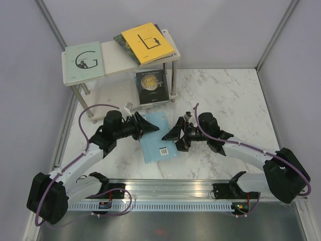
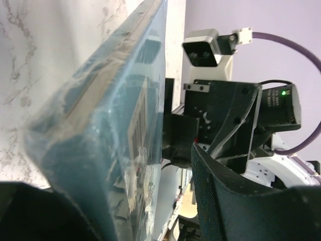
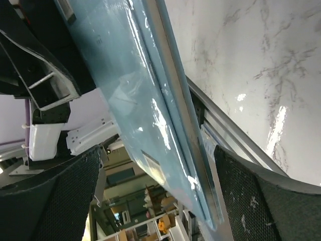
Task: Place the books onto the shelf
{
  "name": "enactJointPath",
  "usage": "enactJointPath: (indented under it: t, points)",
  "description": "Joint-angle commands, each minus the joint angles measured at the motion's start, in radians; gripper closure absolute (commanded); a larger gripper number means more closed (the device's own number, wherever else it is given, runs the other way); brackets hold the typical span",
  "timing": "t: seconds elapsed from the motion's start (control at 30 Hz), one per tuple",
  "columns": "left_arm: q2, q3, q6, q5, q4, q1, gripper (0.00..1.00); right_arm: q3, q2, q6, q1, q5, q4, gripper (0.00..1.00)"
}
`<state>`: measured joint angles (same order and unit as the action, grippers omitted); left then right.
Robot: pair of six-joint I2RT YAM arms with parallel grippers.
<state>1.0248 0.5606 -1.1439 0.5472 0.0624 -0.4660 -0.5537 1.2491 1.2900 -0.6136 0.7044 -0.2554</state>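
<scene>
A: Where is the teal-blue book (image 1: 159,140)?
B: Held tilted above the tabletop (image 1: 225,100), between the two arms. The left end effector (image 1: 150,125) is clamped on its far-left corner.
A: And the right end effector (image 1: 174,133)?
B: Spread wide, one finger on either side of the book's right edge, not gripping.
A: The shelf (image 1: 113,60)?
B: At the back, left of centre. The "G" book (image 1: 85,61) and the yellow book (image 1: 148,42) lie on its top board, and the dark book (image 1: 152,86) is below.

Bright even light; glare on the teal book (image 3: 150,110) and marble table (image 3: 279,125); close edges blurred.
</scene>
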Motion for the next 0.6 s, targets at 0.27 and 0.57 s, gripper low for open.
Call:
enactJointPath:
  t: [0.27,0.57]
  points:
    - [-0.078,0.097,-0.122,0.096,0.123,0.113,0.98,-0.127,0.084,0.072,-0.043,0.021,-0.204,0.79]
    - [-0.040,0.223,-0.004,0.071,-0.119,0.150,0.30,-0.253,0.099,0.124,-0.038,0.020,-0.253,1.00]
